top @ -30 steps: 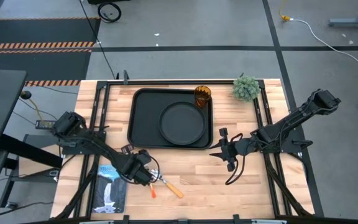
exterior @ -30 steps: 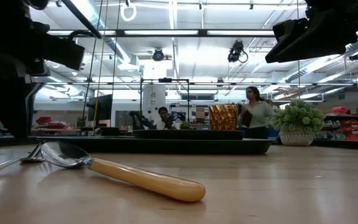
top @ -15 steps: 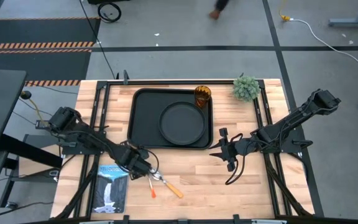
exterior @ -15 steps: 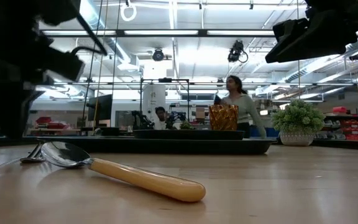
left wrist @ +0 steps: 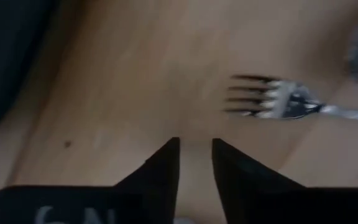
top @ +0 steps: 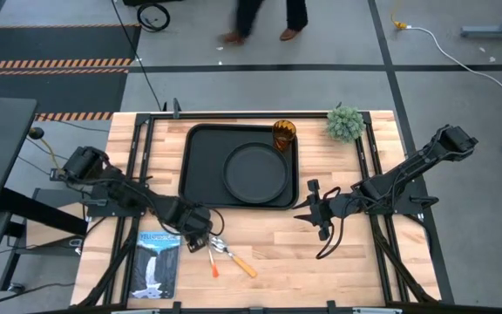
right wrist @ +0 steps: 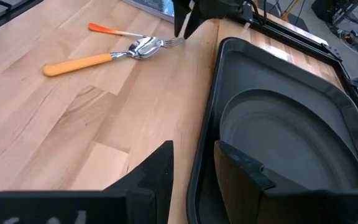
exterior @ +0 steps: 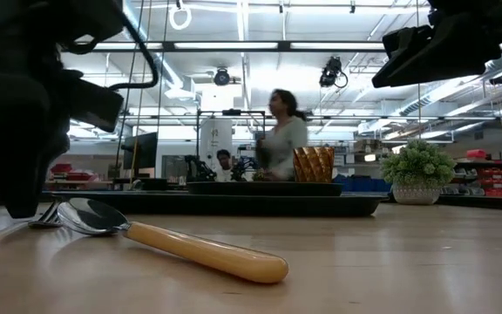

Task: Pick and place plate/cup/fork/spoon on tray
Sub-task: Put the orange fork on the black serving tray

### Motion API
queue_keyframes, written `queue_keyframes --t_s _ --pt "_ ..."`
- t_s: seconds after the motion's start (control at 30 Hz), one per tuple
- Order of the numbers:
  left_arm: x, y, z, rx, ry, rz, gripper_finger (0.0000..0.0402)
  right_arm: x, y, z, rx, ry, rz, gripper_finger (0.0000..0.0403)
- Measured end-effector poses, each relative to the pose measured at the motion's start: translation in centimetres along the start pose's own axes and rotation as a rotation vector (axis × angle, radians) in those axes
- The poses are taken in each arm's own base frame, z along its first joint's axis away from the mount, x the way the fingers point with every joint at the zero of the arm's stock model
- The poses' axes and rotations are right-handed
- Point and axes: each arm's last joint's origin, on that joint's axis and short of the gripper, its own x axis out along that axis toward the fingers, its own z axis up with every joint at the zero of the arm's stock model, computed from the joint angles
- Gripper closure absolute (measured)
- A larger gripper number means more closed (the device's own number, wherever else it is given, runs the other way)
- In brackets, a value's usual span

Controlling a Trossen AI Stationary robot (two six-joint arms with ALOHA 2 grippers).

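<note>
The fork and the spoon lie on the wood near the table's front edge. The spoon's bowl lies beside the fork's neck. My left gripper is slightly open and empty, low over the table just short of the fork's tines. It also shows in the low view and the right wrist view. The plate lies flat in the tray. The cup stands upright in the tray's far right corner. My right gripper is partly open and waits beside the tray's near right corner.
A small potted plant stands at the table's far right. A blue and black packet lies at the front left. Dark frame rails run along both sides of the table. A person walks past beyond the far edge.
My left gripper has come down beside the fork's tines. The fork and spoon have stayed where they were. A person has walked across behind the table.
</note>
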Motion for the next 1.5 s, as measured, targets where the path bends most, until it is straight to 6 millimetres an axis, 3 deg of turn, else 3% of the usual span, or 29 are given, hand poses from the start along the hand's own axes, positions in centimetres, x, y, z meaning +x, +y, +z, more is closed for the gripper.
queue_keyframes --t_s 0.17,0.33,0.63,0.77,1.03,1.17,1.37,1.5 --pt "0.0 -0.2 0.6 0.011 0.007 -0.080 0.0259 0.0 0.0 0.1 -0.001 -0.008 0.000 0.0280" --pt "0.0 0.1 1.1 0.039 0.000 -0.079 0.0252 0.0 0.0 0.1 0.003 -0.008 0.000 0.0280" --pt "-0.5 1.2 2.0 0.085 0.070 -0.159 0.0274 0.0 0.0 0.1 0.006 -0.014 0.000 0.0280" --pt "-1.6 1.9 1.9 0.116 0.057 -0.166 0.0288 0.0 0.0 0.1 0.004 -0.015 0.000 0.0280" --pt "-2.4 5.9 0.1 0.026 -0.035 -0.217 0.0327 0.0 0.0 0.3 0.009 -0.029 -0.002 0.0280" --pt "-2.3 7.0 -0.7 -0.034 -0.111 -0.297 0.0349 0.0 0.0 0.3 0.012 -0.029 -0.002 0.0280" --pt "-2.0 6.3 -0.4 -0.078 -0.192 -0.385 0.0357 0.0 0.0 0.3 0.025 -0.033 -0.002 0.0280" --pt "-1.9 6.0 -0.2 -0.094 -0.219 -0.394 0.0333 0.0 0.0 0.3 0.025 -0.034 -0.003 0.0280"
